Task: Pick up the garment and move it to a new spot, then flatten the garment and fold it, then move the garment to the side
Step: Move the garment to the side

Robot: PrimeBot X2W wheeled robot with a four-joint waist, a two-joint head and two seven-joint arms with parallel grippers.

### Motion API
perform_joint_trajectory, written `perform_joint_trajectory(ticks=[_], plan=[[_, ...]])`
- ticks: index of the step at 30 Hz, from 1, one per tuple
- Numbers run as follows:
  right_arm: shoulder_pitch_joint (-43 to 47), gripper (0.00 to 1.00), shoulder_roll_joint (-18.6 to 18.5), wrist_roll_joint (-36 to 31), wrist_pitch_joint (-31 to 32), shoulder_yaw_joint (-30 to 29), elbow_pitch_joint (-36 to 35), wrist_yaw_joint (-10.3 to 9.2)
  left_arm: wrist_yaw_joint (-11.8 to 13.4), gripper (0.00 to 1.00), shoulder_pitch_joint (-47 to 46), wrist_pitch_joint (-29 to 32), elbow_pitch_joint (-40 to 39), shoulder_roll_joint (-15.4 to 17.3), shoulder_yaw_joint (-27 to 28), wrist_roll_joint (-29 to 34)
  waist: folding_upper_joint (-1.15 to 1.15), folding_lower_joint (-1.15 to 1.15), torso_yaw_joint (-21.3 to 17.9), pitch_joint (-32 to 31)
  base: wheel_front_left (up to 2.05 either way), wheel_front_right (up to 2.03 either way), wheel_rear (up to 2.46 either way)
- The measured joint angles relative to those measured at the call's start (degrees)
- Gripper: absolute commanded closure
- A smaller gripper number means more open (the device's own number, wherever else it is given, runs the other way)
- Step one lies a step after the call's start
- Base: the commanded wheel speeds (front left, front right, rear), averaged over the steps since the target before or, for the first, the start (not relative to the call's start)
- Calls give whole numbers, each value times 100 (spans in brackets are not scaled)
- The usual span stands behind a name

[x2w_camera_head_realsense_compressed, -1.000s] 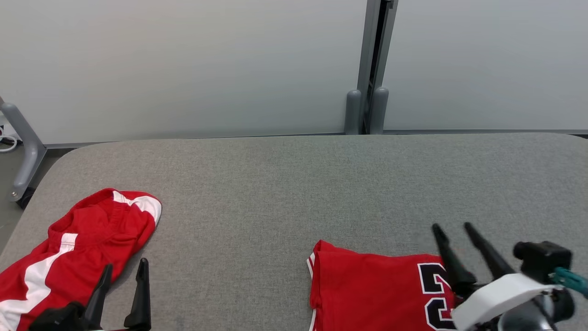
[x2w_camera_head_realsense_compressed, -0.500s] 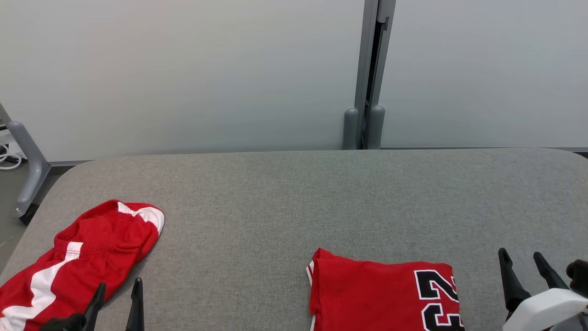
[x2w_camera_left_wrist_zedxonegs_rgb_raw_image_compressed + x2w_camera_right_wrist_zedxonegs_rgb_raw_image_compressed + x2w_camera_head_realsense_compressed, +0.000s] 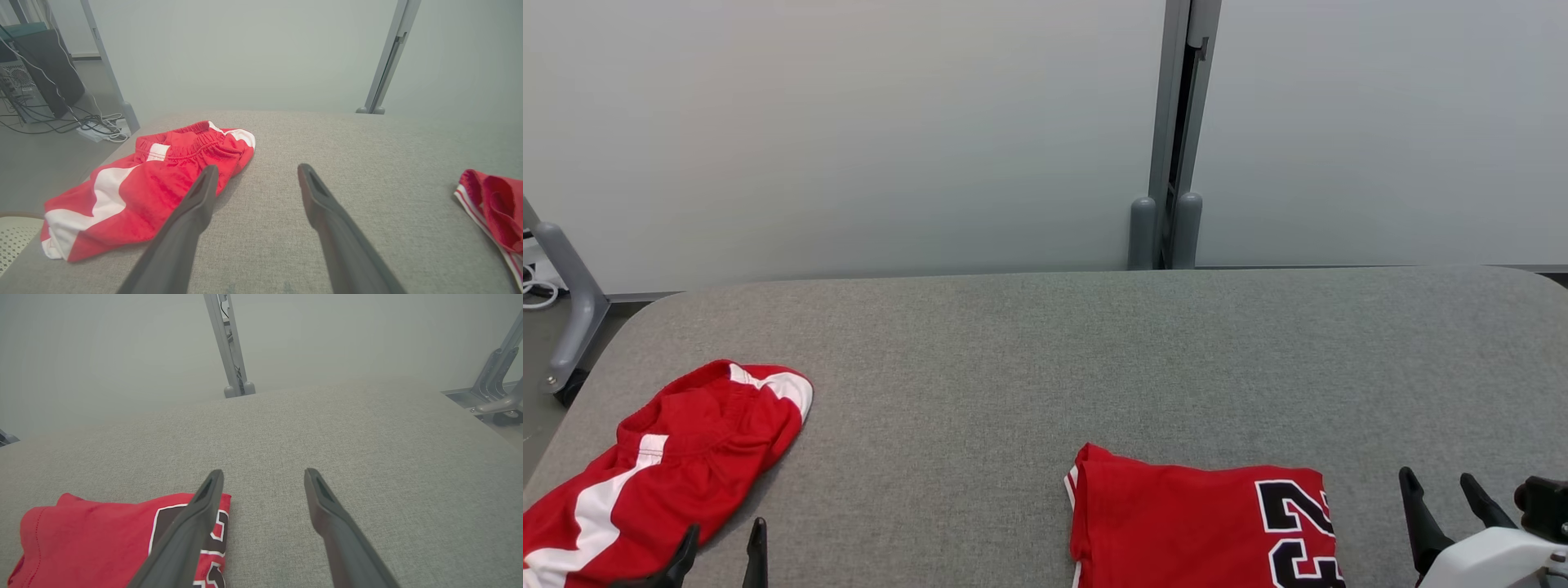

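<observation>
A folded red jersey point(image 3: 1176, 523) with a black-and-white number lies flat on the grey padded table point(image 3: 1045, 367), at the near right. A crumpled pair of red shorts point(image 3: 678, 457) with white stripes lies at the near left. My right gripper point(image 3: 1436, 478) is open and empty, just right of the jersey and clear of it. In the right wrist view the right gripper point(image 3: 263, 473) has the jersey point(image 3: 94, 535) under its left finger. My left gripper point(image 3: 725, 532) is open and empty beside the shorts. The left wrist view has the left gripper point(image 3: 257, 169) next to the shorts point(image 3: 143, 183), with the jersey's edge point(image 3: 494, 208) far right.
A pale partition wall with a grey post point(image 3: 1168, 163) stands behind the table. A grey frame leg on a caster point(image 3: 568, 327) stands off the left edge, with cables point(image 3: 94, 126) on the floor. Metal frame parts point(image 3: 498, 375) stand past the right edge.
The head camera has tilted up a little. My right gripper has drawn back from over the jersey's number to the jersey's right side. The left gripper has sunk toward the bottom edge.
</observation>
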Motion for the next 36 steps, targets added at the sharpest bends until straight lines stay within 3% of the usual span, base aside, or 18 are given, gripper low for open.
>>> perform_joint_trajectory(ticks=[14, 17, 22, 27, 36], plan=[[2, 0, -2, 175, 300, 102, -37, 0, 7, 0, 46, -86, -127, 13, 35, -34, 0, 0, 28, 102, 0, 0, 0], [12, 0, -2, 349, 845, 132, -79, 0, 16, 0, 46, -86, -149, 19, 34, -34, 0, 0, 39, 111, 0, 0, 0], [196, 0, -8, 609, 2303, 166, -439, -3, 49, 0, 46, -86, -223, 51, 32, -34, 0, 0, 85, 120, 0, 0, 0], [171, 0, -3, 638, 3172, 137, -758, -3, 47, 0, 39, -75, -280, 36, -30, -34, 0, 0, 193, 177, 0, 0, 0], [-146, 0, -2, 450, 3642, -25, -279, -3, -1, 0, -69, -27, -320, 59, -127, -13, 0, 0, 577, 408, 0, 0, 0]])
